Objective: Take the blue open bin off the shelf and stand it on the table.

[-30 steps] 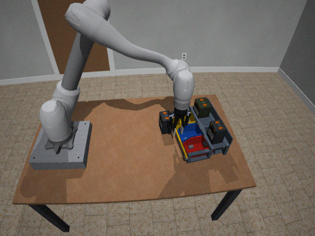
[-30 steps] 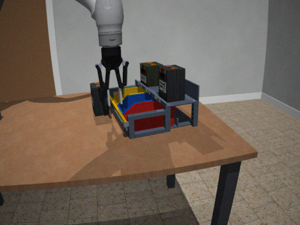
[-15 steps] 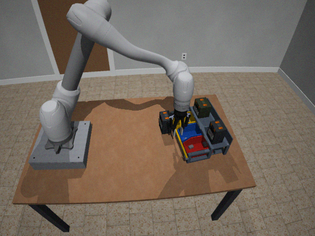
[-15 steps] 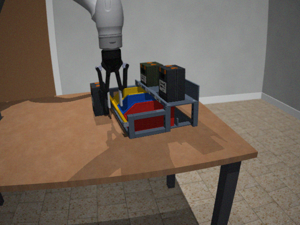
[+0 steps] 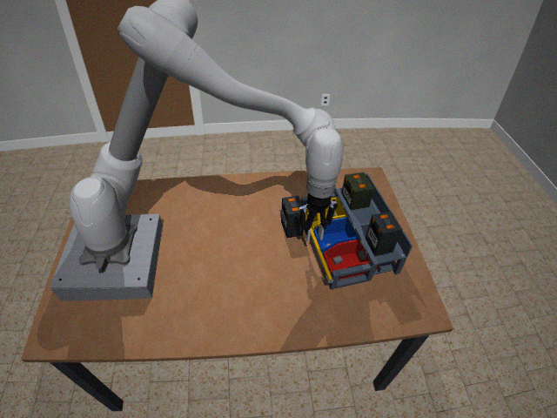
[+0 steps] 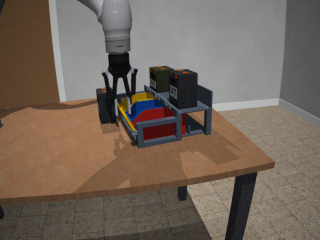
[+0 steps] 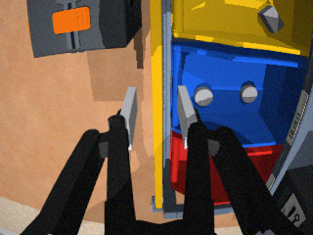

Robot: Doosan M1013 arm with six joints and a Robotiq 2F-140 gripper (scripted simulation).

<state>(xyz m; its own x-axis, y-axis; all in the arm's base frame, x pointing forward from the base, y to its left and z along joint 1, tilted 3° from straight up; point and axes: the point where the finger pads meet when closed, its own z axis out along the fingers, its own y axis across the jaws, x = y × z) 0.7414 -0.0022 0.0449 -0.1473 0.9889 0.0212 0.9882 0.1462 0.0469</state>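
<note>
"Pincer point(image 5: 314, 233) point(image 6: 122, 110) point(image 7: 156, 98) released or clenched?"

"Released, partway: its tips stand apart on either side of the yellow bar point(image 5: 320, 253) point(image 6: 126, 116) point(image 7: 156, 108), with nothing grasped"

"And the blue bin point(image 5: 339, 232) point(image 6: 148, 106) point(image 7: 235, 117)?"

"Beside and partly under it, one fingertip point(image 7: 185, 115) at the bin's front end. It's in the shelf point(image 5: 351, 272) point(image 6: 157, 121) point(image 7: 168, 196), between the yellow bin point(image 5: 339, 209) point(image 6: 142, 96) point(image 7: 220, 24) and red bin point(image 5: 348, 253) point(image 6: 152, 116), two round grey parts point(image 7: 203, 96) inside"

"What's on the pincer's other side?"

"Bare wood of the table point(image 5: 224, 270) point(image 6: 51, 149) point(image 7: 64, 98) below, and a dark box point(image 5: 292, 220) point(image 6: 102, 111) point(image 7: 108, 24) near it"

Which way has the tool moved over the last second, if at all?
Yes: slightly down, judged against the shelf; the tool is lower.
</note>
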